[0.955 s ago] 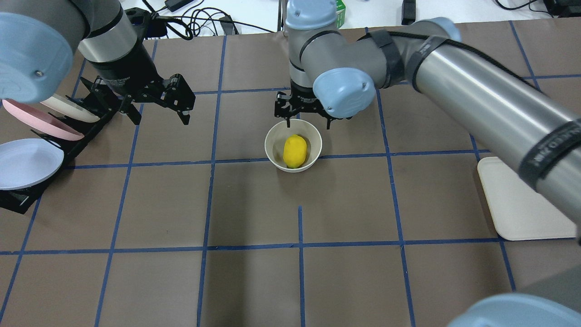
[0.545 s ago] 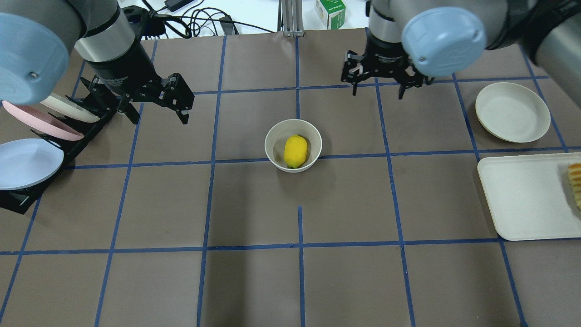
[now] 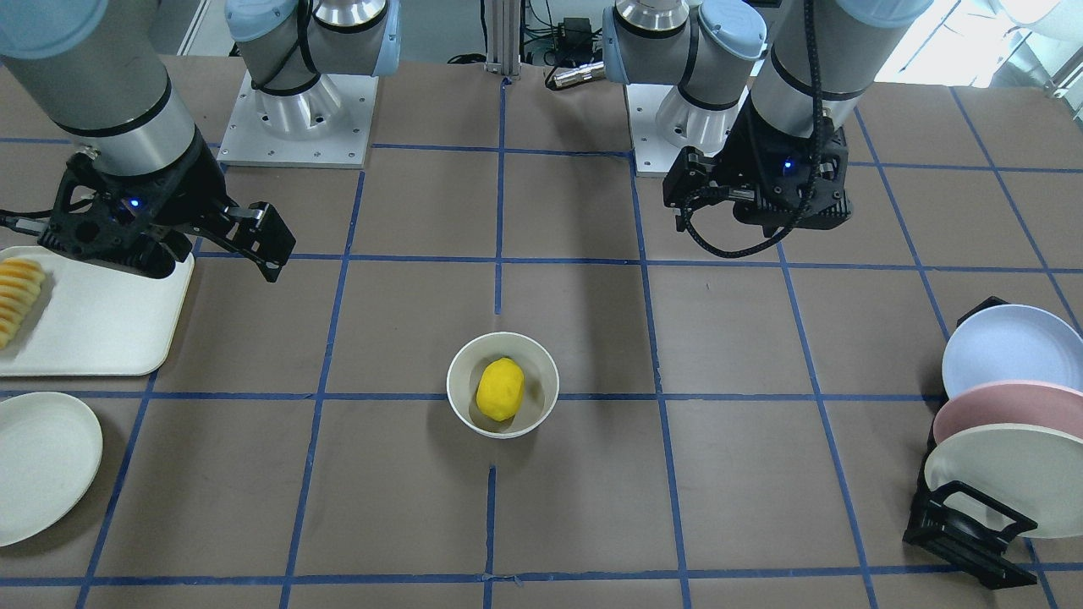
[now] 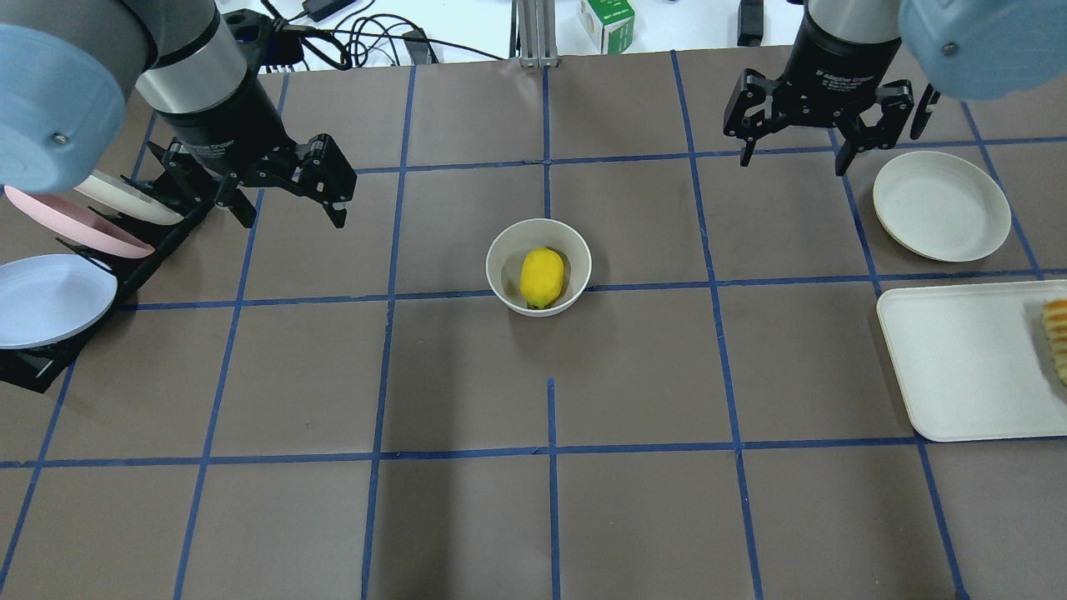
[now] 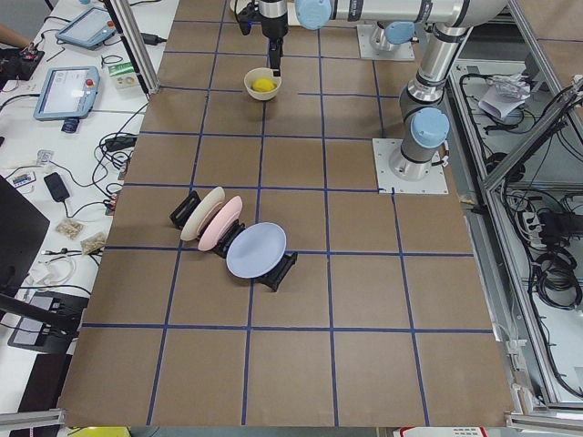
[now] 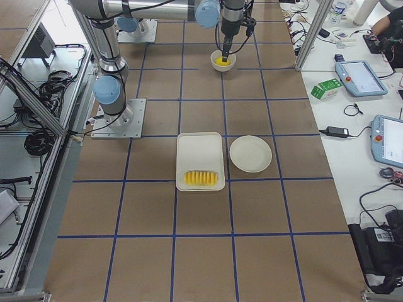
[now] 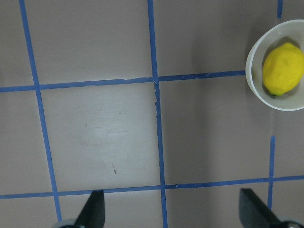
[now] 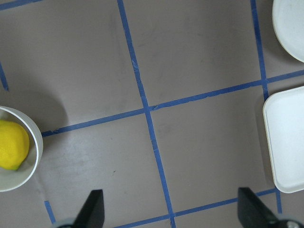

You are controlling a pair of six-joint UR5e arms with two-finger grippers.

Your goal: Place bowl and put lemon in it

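Note:
The off-white bowl [image 4: 498, 250] stands upright near the table's middle with the yellow lemon [image 4: 542, 277] lying inside it. Both also show in the front view, bowl [image 3: 461, 372] and lemon [image 3: 499, 389]. My right gripper [image 4: 792, 160] is open and empty, far right of the bowl, beside the flat plate. My left gripper [image 4: 293, 212] is open and empty, left of the bowl by the rack. The left wrist view shows the bowl [image 7: 254, 90] and lemon [image 7: 282, 69] at its right edge. The right wrist view shows them at its left edge, bowl [image 8: 37, 142] and lemon [image 8: 12, 145].
A black rack [image 4: 158, 242] with blue, pink and cream plates stands at the left. A shallow flat plate [image 4: 940, 206] and a white tray [image 4: 967, 358] with a ridged piece of bread lie at the right. Cables and a green box [image 4: 607, 21] sit beyond the far edge.
My right gripper has pulled away from just above the bowl to the far right, near the flat plate. The lemon stays in the bowl. The left arm has not moved.

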